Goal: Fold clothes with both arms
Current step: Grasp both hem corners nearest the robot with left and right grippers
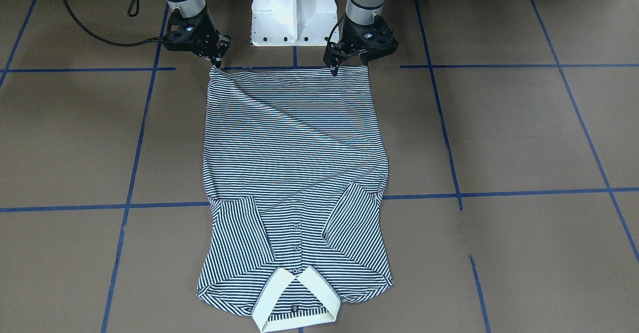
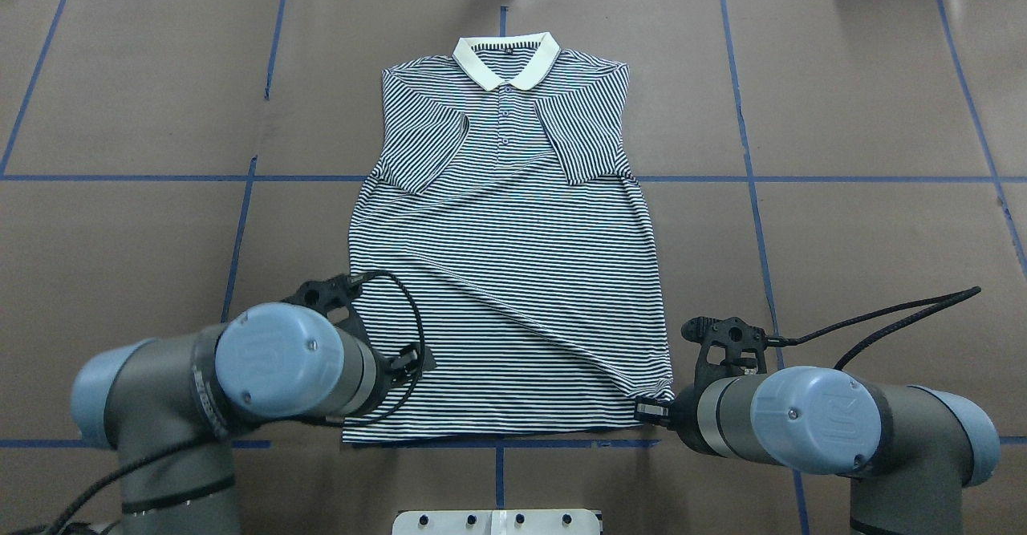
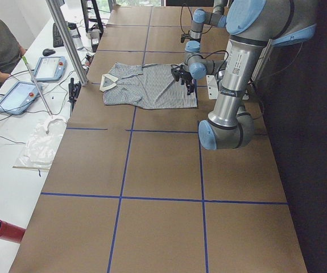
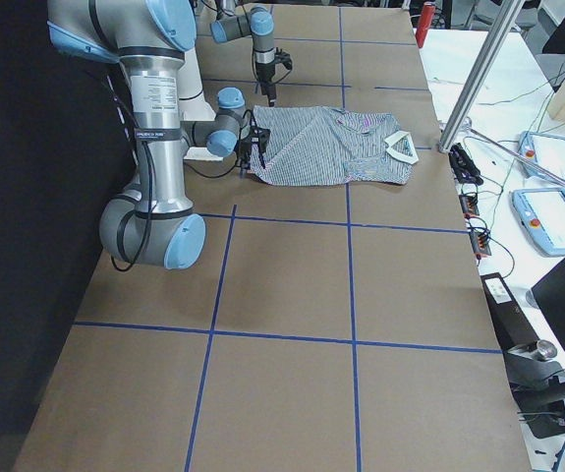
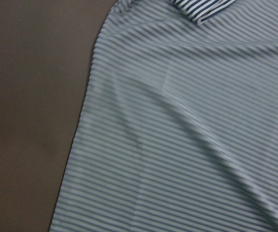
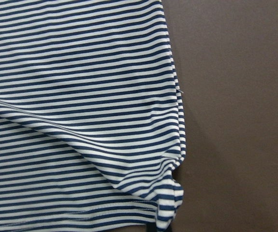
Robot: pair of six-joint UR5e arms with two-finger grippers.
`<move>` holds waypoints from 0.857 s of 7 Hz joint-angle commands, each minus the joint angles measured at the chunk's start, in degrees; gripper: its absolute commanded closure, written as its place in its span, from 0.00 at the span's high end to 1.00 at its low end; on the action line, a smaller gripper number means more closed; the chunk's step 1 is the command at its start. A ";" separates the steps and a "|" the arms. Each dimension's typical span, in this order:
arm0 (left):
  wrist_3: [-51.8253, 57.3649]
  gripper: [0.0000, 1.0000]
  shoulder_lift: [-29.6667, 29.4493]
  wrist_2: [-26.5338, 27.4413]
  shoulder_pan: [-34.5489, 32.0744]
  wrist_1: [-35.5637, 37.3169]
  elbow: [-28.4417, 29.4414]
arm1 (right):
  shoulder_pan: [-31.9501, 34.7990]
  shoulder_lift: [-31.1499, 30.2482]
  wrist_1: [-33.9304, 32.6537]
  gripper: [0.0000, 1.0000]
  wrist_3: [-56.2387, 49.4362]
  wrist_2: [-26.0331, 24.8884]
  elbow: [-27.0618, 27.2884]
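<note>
Exterior front-facing view: the polo shirt [image 1: 294, 143] lies flat, collar farthest from both hands. The right hand [image 1: 218, 62] is closed, pinching a bunched hem corner. The left hand [image 1: 334, 68] hovers over the hem; it is wide open. The counter [image 1: 499, 133] lies beneath.

The left arm of grey metal tubing [image 2: 160, 387] and the matching right arm [image 2: 905, 416] are capped at the joints in light blue — logo-embossed, screw-studded; black cables [image 2: 882, 315] are looped alongside.
</note>
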 commanded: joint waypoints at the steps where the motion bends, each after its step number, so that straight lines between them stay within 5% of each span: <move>1: -7.50 0.99 4.49 5.17 6.29 0.04 0.40 | 0.47 0.35 0.14 0.00 0.00 0.10 0.15; 6: -7.51 0.96 3.89 5.27 5.78 -1.02 2.43 | 1.26 0.27 0.14 0.00 0.00 0.28 0.49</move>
